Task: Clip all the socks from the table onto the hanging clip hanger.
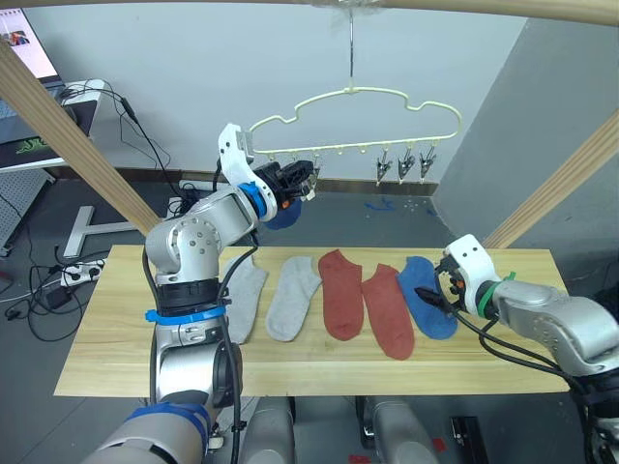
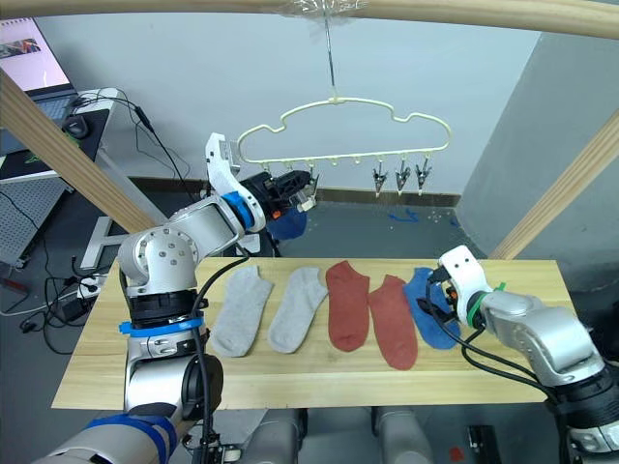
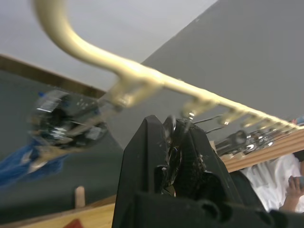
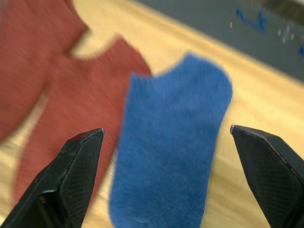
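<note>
The pale-yellow clip hanger (image 1: 353, 94) hangs from the top pole above the table (image 1: 116, 348). My left gripper (image 1: 309, 182) is raised to its left clips, fingers (image 3: 152, 152) shut on a metal clip. One blue sock (image 1: 283, 215) dangles just below that gripper, at a neighbouring clip. Five socks lie in a row on the table: two light grey (image 1: 247, 300) (image 1: 293, 297), two rust red (image 1: 340, 293) (image 1: 389, 311), and one blue (image 4: 171, 156). My right gripper (image 1: 430, 295) hovers open just over that blue sock, a finger on either side.
Slanted wooden frame poles (image 1: 68, 135) (image 1: 571, 179) rise at both sides of the table. Three bare clips (image 1: 406, 164) hang at the hanger's right end. A desk with a laptop (image 1: 29, 43) and floor cables stand at the back left. A person (image 3: 285, 185) shows at the edge of my left wrist view.
</note>
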